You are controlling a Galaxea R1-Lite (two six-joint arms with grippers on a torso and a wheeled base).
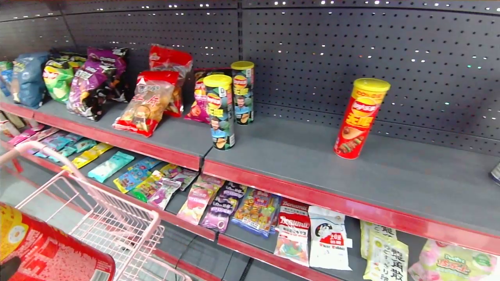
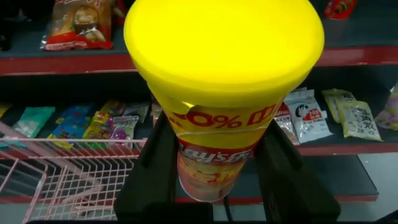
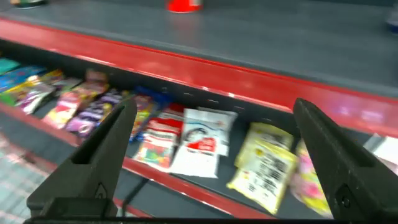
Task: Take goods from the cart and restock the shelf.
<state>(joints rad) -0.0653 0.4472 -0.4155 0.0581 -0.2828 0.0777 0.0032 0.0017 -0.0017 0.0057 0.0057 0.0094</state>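
A red chip can with a yellow lid is clamped between the fingers of the left gripper and is held by the pink cart, short of the red front edge of the shelf. The right gripper is spread wide with nothing in it, before the lower shelf's front edge, where candy bags are laid.

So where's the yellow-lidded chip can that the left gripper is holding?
The red chip can sits clamped in the left gripper, low on the robot's left by the pink cart, not yet on the shelf.
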